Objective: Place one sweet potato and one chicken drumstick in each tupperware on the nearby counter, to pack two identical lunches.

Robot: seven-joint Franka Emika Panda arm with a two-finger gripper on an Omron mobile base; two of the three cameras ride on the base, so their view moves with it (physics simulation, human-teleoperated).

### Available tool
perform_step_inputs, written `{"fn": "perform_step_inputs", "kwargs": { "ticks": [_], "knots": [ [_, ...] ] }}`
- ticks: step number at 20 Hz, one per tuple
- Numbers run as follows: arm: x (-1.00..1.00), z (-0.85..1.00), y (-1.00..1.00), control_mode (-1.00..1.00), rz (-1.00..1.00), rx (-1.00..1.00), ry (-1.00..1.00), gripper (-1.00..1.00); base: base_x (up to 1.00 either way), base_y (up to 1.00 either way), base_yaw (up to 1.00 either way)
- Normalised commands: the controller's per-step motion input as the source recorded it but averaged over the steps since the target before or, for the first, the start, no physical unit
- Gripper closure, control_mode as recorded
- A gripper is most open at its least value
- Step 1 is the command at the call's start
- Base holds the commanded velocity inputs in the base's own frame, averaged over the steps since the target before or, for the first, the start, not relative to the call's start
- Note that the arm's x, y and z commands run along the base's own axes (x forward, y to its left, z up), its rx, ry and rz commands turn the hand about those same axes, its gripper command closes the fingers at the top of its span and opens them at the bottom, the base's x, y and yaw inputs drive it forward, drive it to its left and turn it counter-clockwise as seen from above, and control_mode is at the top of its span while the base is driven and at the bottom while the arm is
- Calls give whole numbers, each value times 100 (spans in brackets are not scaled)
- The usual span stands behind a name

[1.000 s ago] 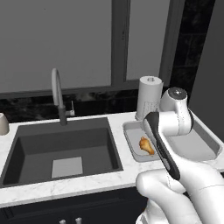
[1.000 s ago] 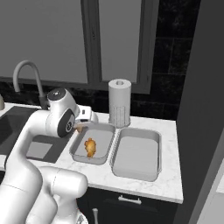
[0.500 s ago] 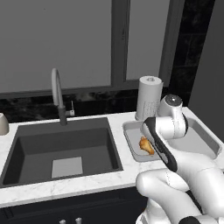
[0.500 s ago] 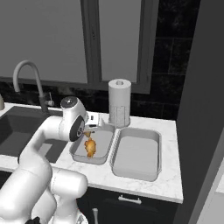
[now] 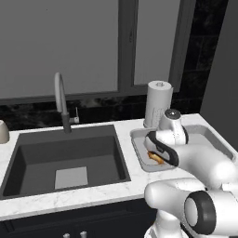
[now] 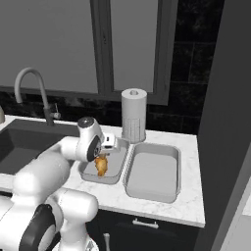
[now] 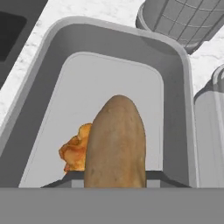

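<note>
The counter [image 6: 188, 193] ran across the lower half of the right base view, with two tupperware trays side by side at its centre. The right-hand tupperware [image 6: 152, 171] sat bare; the left-hand tupperware [image 7: 173, 78] held a chicken drumstick [image 7: 75, 148] at lower left of the hand view. The gripper [image 7: 114, 177] was clamped on a sweet potato [image 7: 116, 140], poised over that left tray.

To finish this step well, the arm should probably lower until the tuber nearly meets the tray floor, keep it inside the rim beside the drumstick (not on top of it), then part the fingers and lift straight out.

The sweet potato's long axis ran bottom to top in the hand view, its rounded tip pointing toward the tray's far wall and the paper towel roll [image 6: 134, 113].
</note>
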Motion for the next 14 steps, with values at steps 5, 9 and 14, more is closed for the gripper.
{"fn": "perform_step_inputs", "kwargs": {
  "ticks": [5, 9, 14],
  "knots": [
    [29, -36, -4, -100, 0, 0, 2, 100, 0, 0, 0],
    [26, -45, -2, -100, 0, 0, 0, 100, 0, 0, 0],
    [27, -28, -1, -100, 0, 0, 0, 100, 0, 0, 0]
  ]
}}
